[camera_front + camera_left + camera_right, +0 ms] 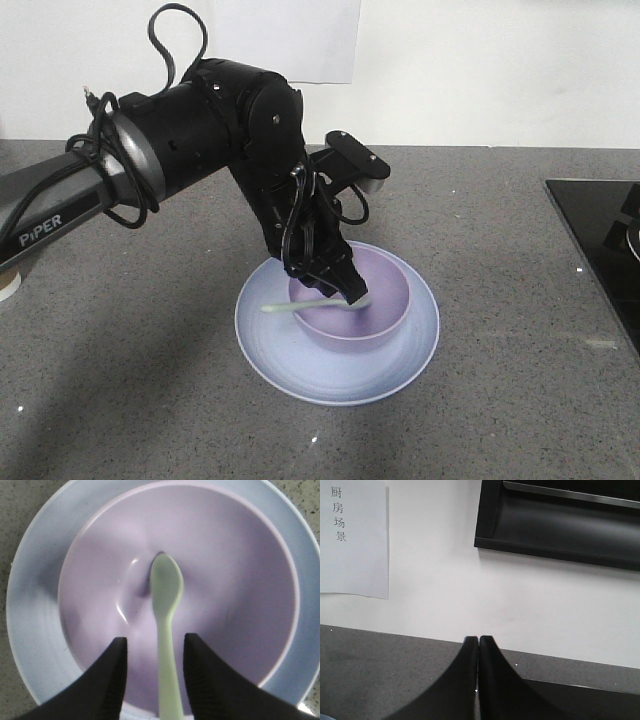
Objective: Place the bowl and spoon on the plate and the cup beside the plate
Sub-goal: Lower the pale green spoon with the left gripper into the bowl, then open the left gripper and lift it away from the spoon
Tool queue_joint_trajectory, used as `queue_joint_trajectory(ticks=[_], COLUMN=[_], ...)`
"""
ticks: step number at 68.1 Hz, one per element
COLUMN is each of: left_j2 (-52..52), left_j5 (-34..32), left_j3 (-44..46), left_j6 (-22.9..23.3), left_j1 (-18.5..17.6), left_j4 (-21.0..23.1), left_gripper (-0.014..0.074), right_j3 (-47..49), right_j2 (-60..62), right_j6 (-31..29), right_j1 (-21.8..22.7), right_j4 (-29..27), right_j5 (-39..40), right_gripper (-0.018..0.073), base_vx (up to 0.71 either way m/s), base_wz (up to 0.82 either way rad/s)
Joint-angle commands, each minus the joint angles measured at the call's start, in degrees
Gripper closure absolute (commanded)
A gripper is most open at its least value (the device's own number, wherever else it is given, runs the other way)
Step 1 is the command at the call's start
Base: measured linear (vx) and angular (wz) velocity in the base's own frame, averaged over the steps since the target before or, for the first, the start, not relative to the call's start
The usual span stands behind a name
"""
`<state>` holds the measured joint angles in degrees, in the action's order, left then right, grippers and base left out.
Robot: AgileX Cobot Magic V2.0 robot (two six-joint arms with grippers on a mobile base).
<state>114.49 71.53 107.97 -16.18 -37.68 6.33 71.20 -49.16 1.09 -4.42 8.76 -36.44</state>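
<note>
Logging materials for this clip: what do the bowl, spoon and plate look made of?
The bowl looks like glossy plastic, with a glint inside. The spoon: smooth pale-green plastic, soft sheen. The plate: plastic or melamine, unclear; satin, faint concentric rings.

I get soft, even light in the front view, with a broad faint shadow on the counter [120, 400] left of the bowl [380, 300]. My left wrist view is hazy, with a small glint left of the bowl's centre.
</note>
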Motion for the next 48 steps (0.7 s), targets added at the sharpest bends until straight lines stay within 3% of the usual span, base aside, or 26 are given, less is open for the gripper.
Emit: queue_joint_trajectory(ticks=[1,13,28,39,48], left_j2=[-3.9,-4.07,-6.79,-12.4,-17.71], left_j5=[0.21,0.06,-0.93,-2.69,-1.97], left_j3=[1.32,1.42,8.99,11.55,11.55], left_j6=[0.76,0.76,0.76,4.76,9.53], left_j1=[-0.2,-0.2,-0.2,0.2,3.21], left_j4=[1.07,1.07,-1.28,-13.24,-22.6], left_gripper=[0.0282,0.0282,0.0282,0.0284,0.0284], right_j3=[1.34,1.34,1.34,1.34,1.34], right_j2=[0.2,0.2,0.2,0.12,-0.66], right_j6=[0.02,0.06,0.06,0.08,1.15], right_j1=[-0.11,-0.11,-0.11,-0.11,-0.11], right_j4=[0.42,0.27,-2.99,-4.91,-4.93], right_j5=[4.18,4.16,4.16,4.16,4.16], right_gripper=[0.0568,0.0568,0.0568,0.0566,0.0566], base_vx=[0.0,0.0,0.0,0.0,0.0], base_wz=[0.0,0.0,0.0,0.0,0.0])
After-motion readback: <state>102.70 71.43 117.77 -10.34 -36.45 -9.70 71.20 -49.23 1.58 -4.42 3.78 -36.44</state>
